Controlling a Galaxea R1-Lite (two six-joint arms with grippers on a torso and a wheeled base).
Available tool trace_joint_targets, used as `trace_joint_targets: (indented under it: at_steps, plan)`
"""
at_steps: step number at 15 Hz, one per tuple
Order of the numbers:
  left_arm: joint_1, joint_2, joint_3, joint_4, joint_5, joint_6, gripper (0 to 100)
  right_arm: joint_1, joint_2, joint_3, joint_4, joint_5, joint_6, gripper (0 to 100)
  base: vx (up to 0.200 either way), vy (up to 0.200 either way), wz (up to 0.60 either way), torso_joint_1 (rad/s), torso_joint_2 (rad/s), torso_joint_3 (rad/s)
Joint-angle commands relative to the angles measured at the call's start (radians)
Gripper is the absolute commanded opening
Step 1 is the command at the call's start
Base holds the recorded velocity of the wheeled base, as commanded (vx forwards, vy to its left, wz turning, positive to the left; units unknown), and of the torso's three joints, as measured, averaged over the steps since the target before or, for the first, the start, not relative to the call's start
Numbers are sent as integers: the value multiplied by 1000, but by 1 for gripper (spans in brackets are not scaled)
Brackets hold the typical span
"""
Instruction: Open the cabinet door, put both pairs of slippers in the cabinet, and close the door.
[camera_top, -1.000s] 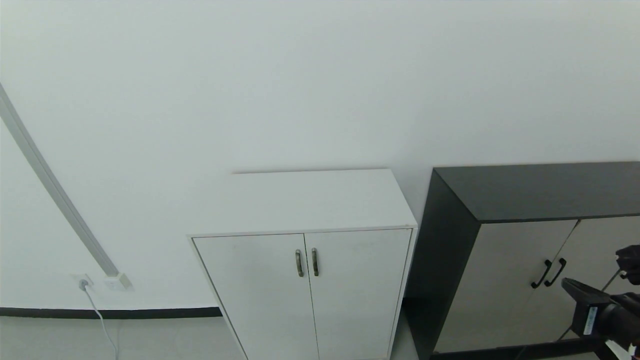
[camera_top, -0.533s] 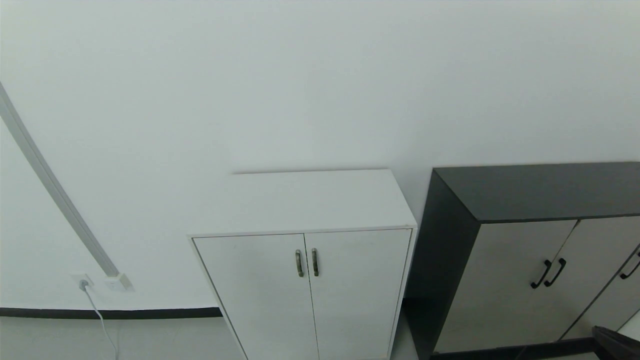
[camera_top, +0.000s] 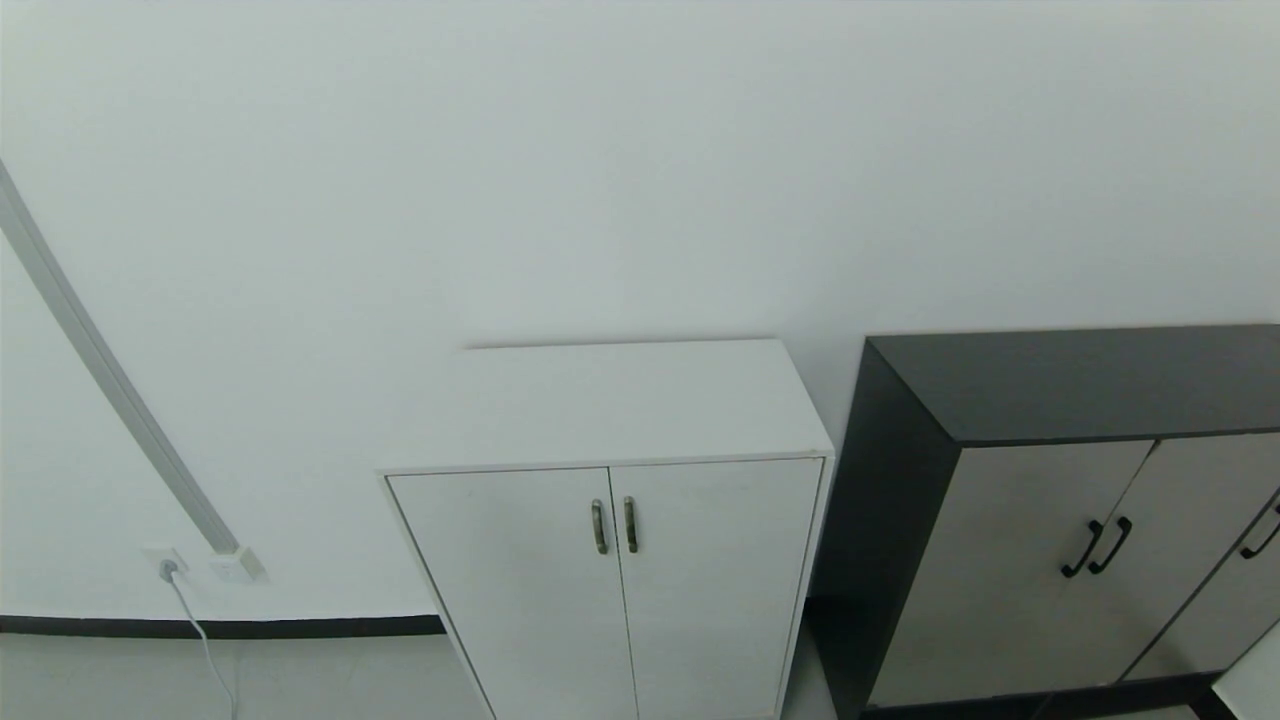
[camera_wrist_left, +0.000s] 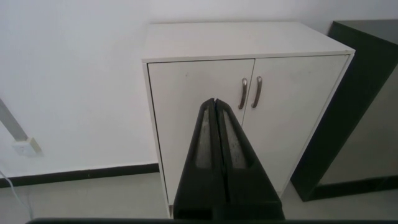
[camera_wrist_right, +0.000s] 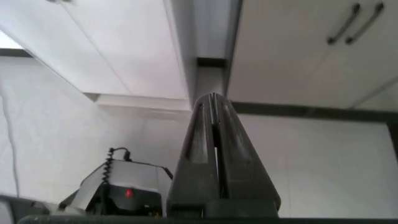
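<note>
The white cabinet (camera_top: 620, 400) stands against the wall with both doors shut. Its two thin metal handles (camera_top: 599, 526) sit side by side where the doors meet. The doors look stiff and light, so they should swing easily. A handle is the best place to grab, but the smooth bar might be slippery. The left gripper (camera_wrist_left: 214, 102) points at the cabinet, well apart from it, jaws pressed together. The right gripper (camera_wrist_right: 213, 96) points down near the dark cabinet (camera_top: 1050, 380), jaws pressed together too.
</note>
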Motion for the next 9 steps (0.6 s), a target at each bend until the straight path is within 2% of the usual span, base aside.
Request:
trace_joint_targets:
  at_steps: [1, 3, 6, 9]
  plan:
    - [0, 1, 0, 0, 0, 1, 0, 21, -86, 0, 45, 0, 0, 0, 0, 0, 0, 0, 0, 0]
    - [0, 1, 0, 0, 0, 1, 0, 37, -129, 0, 101, 3, -8, 0, 0, 0, 0, 0, 0, 0]
    - [0, 1, 0, 0, 0, -1, 0, 27, -213, 0, 94, 2, -8, 0, 0, 0, 0, 0, 0, 0]
    - [0, 1, 0, 0, 0, -1, 0, -40, -314, 0, 96, 2, -8, 0, 0, 0, 0, 0, 0, 0]
